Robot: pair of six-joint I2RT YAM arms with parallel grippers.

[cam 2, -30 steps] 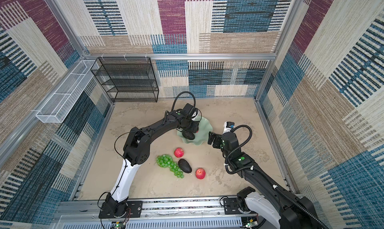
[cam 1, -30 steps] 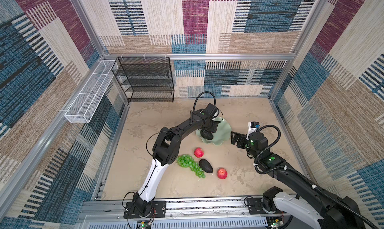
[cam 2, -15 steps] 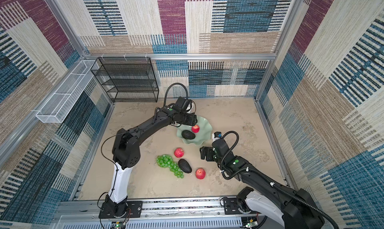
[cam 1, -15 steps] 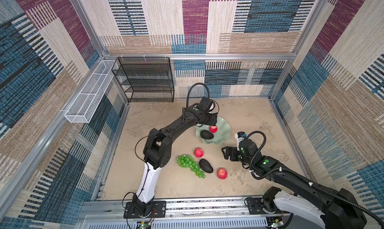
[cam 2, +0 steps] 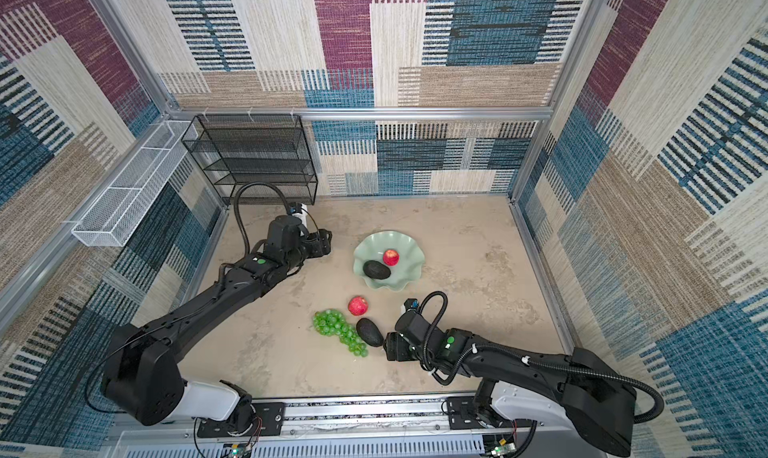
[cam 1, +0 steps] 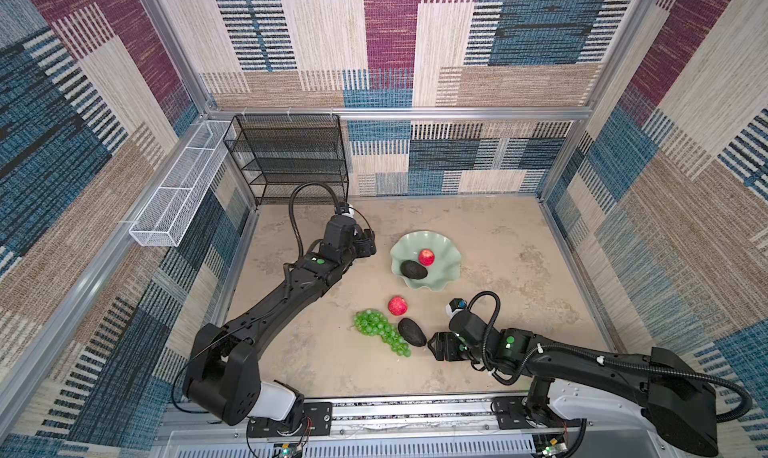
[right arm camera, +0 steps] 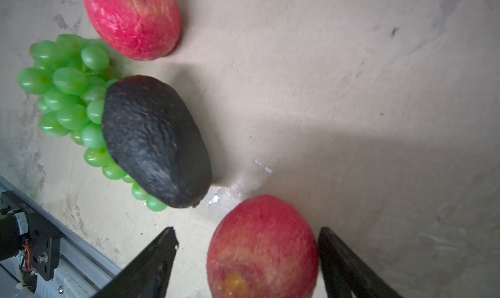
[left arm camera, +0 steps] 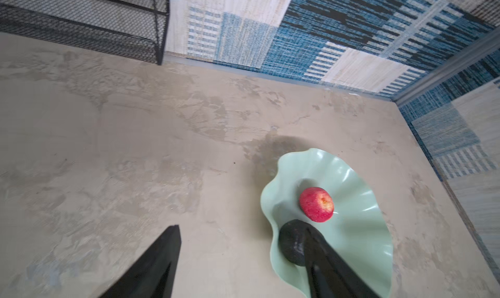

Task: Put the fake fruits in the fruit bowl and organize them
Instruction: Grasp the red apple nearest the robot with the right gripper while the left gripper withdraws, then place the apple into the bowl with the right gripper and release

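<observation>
While R gripper (right arm camera: 246,233) straddles an apple (right arm camera: 262,250) on the table (cam 1: 519,268), jaws apart w/ a gap on one side, not clamped, L gripper (left arm camera: 239,229) hangs open & empty at 9 o'clock of bowl (cam 1: 446,248). In bowl: 2nd apple (cam 1: 426,257) beside avocado (cam 1: 413,270). At its 6–7 o'clock: 3rd apple (cam 1: 397,305), grapes (cam 1: 376,327) touching 2nd avocado (cam 1: 411,332).
</observation>
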